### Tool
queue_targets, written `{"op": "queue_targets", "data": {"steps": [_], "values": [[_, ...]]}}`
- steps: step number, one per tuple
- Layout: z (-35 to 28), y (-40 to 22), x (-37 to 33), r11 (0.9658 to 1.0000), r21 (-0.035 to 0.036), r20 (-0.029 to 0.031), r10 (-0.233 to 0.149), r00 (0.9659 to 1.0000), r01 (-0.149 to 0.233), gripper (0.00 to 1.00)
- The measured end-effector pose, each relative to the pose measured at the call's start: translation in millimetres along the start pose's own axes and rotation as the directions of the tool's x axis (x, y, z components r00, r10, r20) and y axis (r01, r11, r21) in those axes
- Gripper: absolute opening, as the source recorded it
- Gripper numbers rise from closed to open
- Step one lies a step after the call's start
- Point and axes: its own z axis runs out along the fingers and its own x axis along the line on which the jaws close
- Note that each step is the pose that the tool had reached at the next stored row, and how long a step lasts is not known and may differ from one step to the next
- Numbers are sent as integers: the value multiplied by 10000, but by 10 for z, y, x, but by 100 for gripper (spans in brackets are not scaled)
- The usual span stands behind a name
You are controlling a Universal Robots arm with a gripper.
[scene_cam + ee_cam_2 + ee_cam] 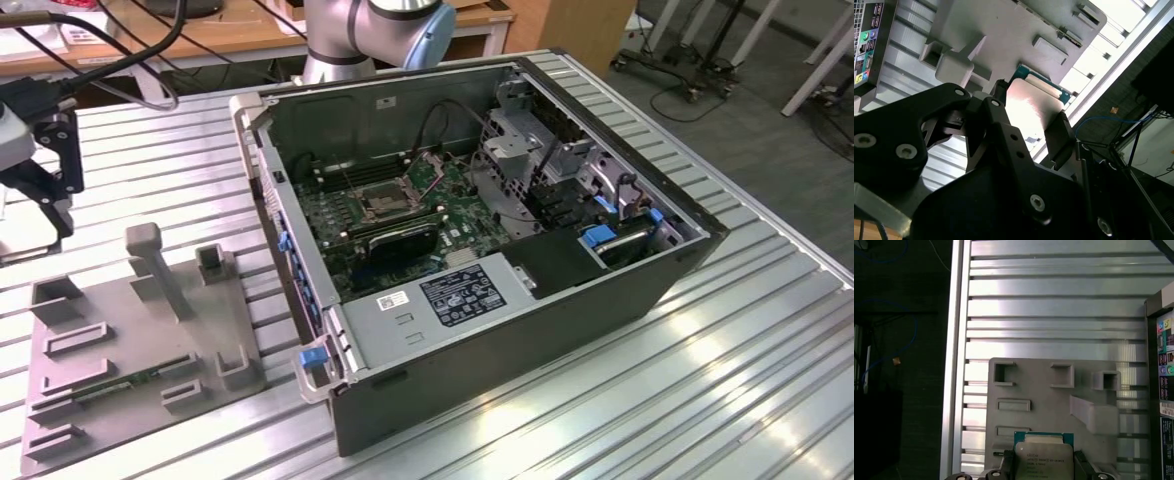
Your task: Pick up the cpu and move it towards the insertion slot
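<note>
In both wrist views the cpu (1044, 456) (1030, 111), a flat square chip with a silvery top and green edge, sits clamped between my gripper's (1041, 471) (1031, 107) black fingers. It hangs above the grey fixture plate (1039, 390), apart from it. In the exterior view my gripper (47, 200) is at the far left, over the table beside the plate (120, 340). The insertion slot (379, 205), a dark square socket with a metal frame, lies on the green board inside the open computer case (507, 330), well to the exterior view's right of my gripper.
The plate carries upright grey posts (150, 268) and pockets, one holding a narrow green strip (127, 385). A black heatsink block (400, 245) lies just in front of the socket. The case wall (274, 220) stands between my gripper and the socket. The slatted metal table (694, 380) extends around.
</note>
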Motion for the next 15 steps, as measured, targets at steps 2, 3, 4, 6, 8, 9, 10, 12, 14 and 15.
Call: {"op": "queue_targets", "data": {"steps": [2, 3, 4, 6, 8, 9, 10, 12, 14, 15], "values": [[-25, 1, 0, 10000, 1, -1, 1, 10000, -1, 55], [-37, 1, 0, 10000, 0, 0, 0, 10000, 0, 55], [-48, 2, 0, 10000, 0, 0, 0, 10000, 0, 55], [-68, 3, 0, 10000, 0, 0, 0, 10000, 0, 55], [-86, 3, 0, 10000, 0, 0, 0, 10000, 0, 55], [-94, 4, 0, 10000, 0, 0, 0, 10000, 0, 55], [-100, 4, 0, 10000, -1, 0, 0, 10000, 0, 55], [-103, 4, 0, 10000, -2, 2, 0, 10000, 0, 55], [-106, 4, -1, 10000, 0, 0, 0, 10000, 0, 55], [-106, 4, -1, 10000, -1, 1, 0, 10000, 0, 55]]}}
